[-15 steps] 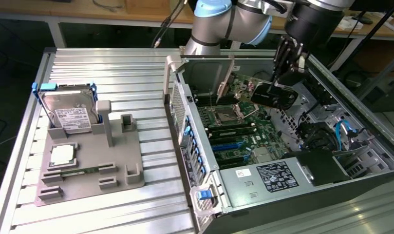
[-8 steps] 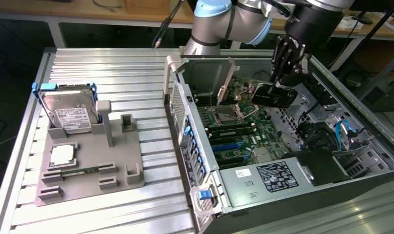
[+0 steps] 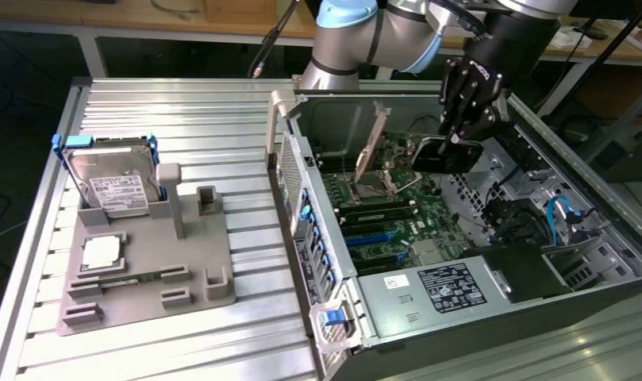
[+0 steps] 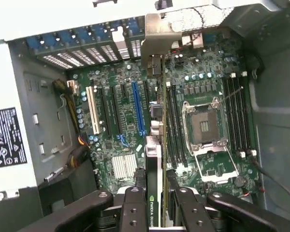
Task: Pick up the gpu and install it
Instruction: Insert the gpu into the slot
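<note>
The gpu hangs inside the open computer case, above the green motherboard. My gripper is shut on it from above, at its black cooler. The card's silver end bracket points toward the case's rear wall. In the wrist view the gpu runs edge-on between my fingers, and its bracket sits at the far end by the rear slot openings. The card hovers beside the blue expansion slot, apart from the board.
The open CPU socket and memory slots lie beside the card. A power supply fills the case's near corner. On the exterior view's left, a grey fixture holds a blue-framed hard drive and a memory stick.
</note>
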`<control>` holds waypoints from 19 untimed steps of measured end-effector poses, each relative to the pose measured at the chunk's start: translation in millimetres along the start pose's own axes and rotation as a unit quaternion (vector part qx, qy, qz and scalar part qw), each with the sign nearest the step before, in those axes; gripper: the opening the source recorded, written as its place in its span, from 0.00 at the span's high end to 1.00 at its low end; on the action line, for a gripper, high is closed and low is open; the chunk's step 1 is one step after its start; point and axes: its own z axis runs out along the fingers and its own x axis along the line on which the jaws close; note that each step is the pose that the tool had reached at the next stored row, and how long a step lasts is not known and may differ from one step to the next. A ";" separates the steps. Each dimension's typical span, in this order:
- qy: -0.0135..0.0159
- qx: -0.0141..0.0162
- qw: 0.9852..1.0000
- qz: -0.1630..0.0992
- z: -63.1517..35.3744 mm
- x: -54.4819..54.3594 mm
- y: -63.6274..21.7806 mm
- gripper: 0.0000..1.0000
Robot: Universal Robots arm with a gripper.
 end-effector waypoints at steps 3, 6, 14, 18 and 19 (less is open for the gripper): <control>0.000 0.001 1.000 -0.028 0.4 0.0 0.0 0.73; 0.001 0.001 0.998 -0.055 1.3 -0.1 0.0 0.73; 0.001 0.002 0.994 -0.112 4.5 -0.2 0.4 0.73; 0.001 0.003 0.991 -0.135 5.4 -0.4 0.3 0.73; 0.001 0.003 0.991 -0.136 5.4 -0.4 0.3 0.73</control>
